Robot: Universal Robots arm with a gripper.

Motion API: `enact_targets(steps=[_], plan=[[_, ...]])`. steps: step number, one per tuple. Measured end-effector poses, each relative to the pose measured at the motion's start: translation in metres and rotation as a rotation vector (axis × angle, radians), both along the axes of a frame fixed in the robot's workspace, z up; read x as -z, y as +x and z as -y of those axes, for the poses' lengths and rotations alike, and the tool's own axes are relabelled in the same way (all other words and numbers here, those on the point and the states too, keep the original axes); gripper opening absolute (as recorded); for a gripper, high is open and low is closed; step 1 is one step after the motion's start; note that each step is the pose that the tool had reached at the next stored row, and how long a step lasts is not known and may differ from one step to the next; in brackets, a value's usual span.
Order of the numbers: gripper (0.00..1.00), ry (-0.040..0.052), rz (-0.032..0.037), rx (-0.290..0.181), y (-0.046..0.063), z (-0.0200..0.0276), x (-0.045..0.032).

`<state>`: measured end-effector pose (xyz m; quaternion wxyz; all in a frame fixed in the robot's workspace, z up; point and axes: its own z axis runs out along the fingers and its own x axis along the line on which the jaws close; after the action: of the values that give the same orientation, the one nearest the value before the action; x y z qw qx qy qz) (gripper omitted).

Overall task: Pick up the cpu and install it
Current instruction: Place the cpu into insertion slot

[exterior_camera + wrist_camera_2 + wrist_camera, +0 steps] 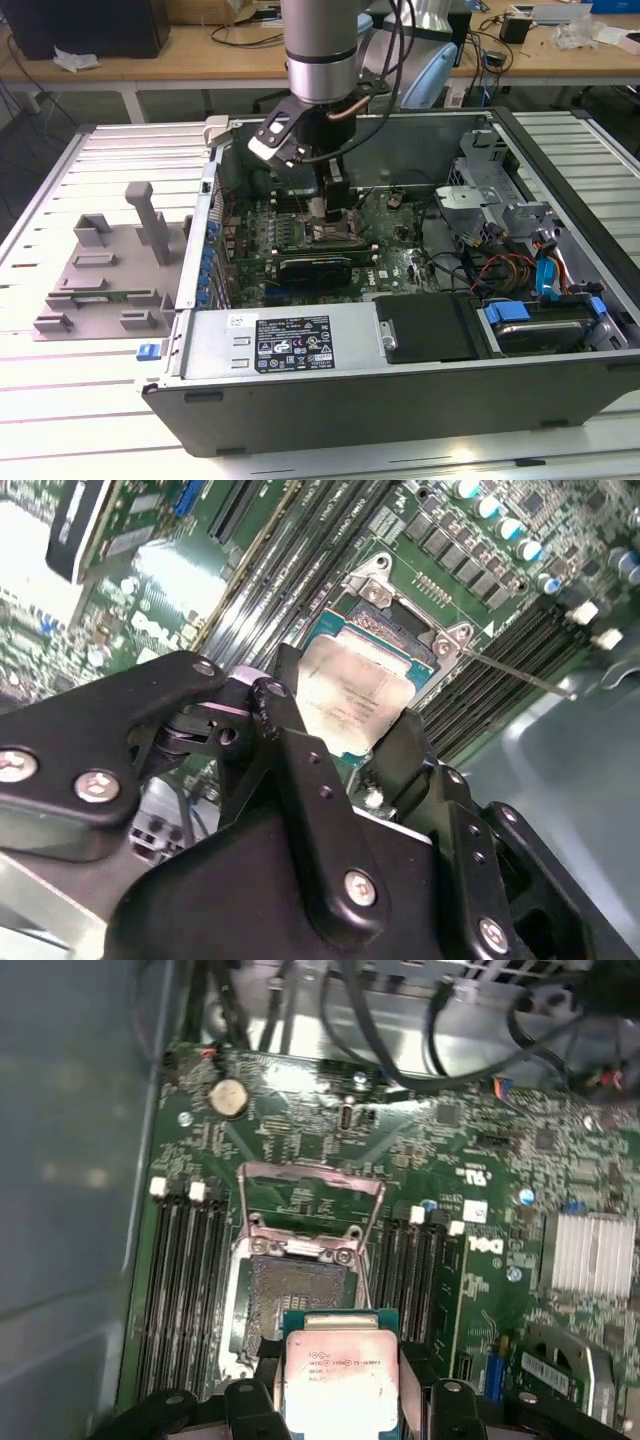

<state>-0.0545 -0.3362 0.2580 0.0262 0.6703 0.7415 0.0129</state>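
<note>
The pincer (345, 1412) grips the cpu (340, 1365) by two opposite edges, over the near edge of the open socket (300, 1295) just under its tips. Seating it well likely calls for a level chip, with corners squared to the socket and clear of the raised load frame (300, 1248) beyond.

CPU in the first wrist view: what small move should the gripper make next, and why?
Probably a slight shift to centre the cpu over the socket before any lowering. The gripper holds the chip by its edges, the socket's pin field lies bare beside it, and the load frame stands raised, so the chip looks offset, not seated.
</note>
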Motion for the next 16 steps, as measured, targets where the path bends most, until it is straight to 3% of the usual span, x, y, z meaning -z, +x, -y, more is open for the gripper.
enact_targets(steps=[3, 4, 6, 10, 16], plan=[[0.54, 0.0022, 0.0000, 0.067, 0.000, -0.0001, 0.0044], [0.54, 0.0111, -0.0003, 0.071, 0.000, -0.0044, 0.0102], [0.54, 0.0143, -0.0007, 0.060, 0.004, -0.0106, 0.0178], [0.54, 0.0141, -0.0049, 0.049, 0.007, -0.0155, 0.0406], [0.54, 0.0140, -0.0112, 0.052, 0.007, -0.0191, 0.0545]])
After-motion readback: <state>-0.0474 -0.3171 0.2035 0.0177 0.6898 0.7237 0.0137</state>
